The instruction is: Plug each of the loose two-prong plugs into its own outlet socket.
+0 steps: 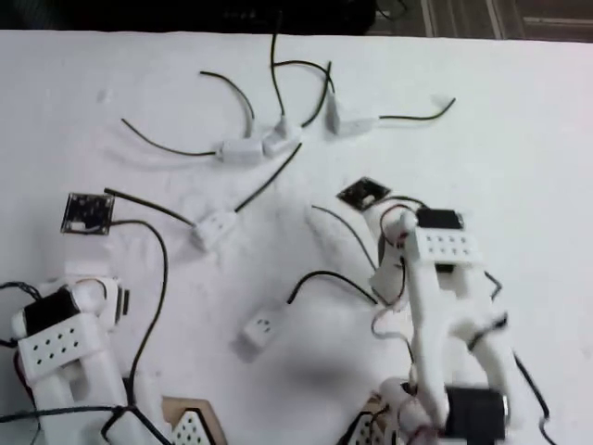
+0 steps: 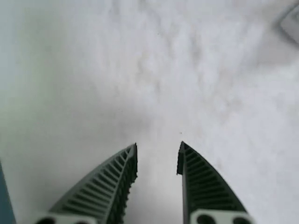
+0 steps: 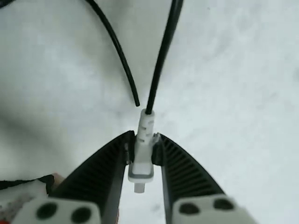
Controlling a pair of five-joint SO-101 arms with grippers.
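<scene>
One white plug [image 3: 145, 128] is pinched between the fingers of the right end effector [image 3: 142, 138], over the counter [image 3: 243, 84]. Its black cord [image 3: 163, 51] runs away from the fingertips, and a second black cord [image 3: 117, 46] ends loose just beside it.

In the high view the right arm [image 1: 443, 246] stands on the right side of the counter. Near it, toward the middle, lies a white socket block [image 1: 262, 329] with two holes showing on its face and a black wire arching off it. Farther back, a second white block [image 1: 215, 227] lies on its own wire. Beyond that is a cluster of white connectors [image 1: 248, 148] touching one another. One more white connector [image 1: 347, 122] lies just beside them to the right, and all of these trail black wires.

The left arm [image 1: 65, 338] is at the near left corner. The left end effector [image 2: 158, 146] has its fingers spread apart over bare white counter.
</scene>
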